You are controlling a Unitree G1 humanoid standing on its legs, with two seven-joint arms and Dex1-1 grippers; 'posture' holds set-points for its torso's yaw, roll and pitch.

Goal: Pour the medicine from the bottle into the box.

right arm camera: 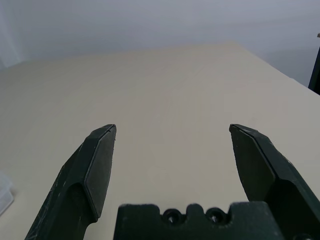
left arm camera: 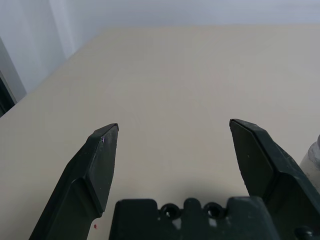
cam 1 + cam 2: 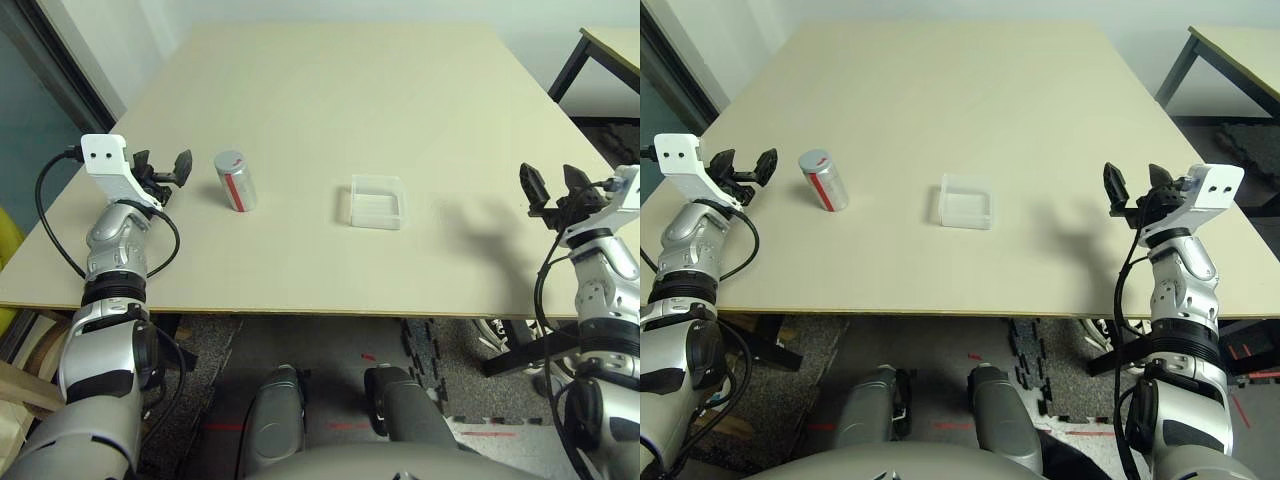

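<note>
Right end effector: the right end effector point(image 3: 1134, 191) hovers at the near right side of the counter point(image 3: 330, 90), its fingers spread wide with nothing between them, well apart from both task things.
Left end effector: the left end effector point(image 3: 163, 170) sits at the near left edge, fingers likewise parted and empty, just beside the bottle but not touching it.
Bottle: the bottle point(image 3: 236, 181) stands upright on the counter to the right of the left end effector, cap on top, red stripe facing the camera; a sliver of it shows at the edge of the left wrist view.
Box: the box point(image 3: 376, 201) rests flat near the counter's middle, between the bottle and the right end effector, apart from each; it looks empty, though pills this small would be hard to see.
Medicine: not visible; presumably inside the capped bottle.
Progress: judged to be at the very start; nothing grasped, nothing poured.
Remaining: grip the bottle, take off the cap, carry it over the box, tip it out.
</note>
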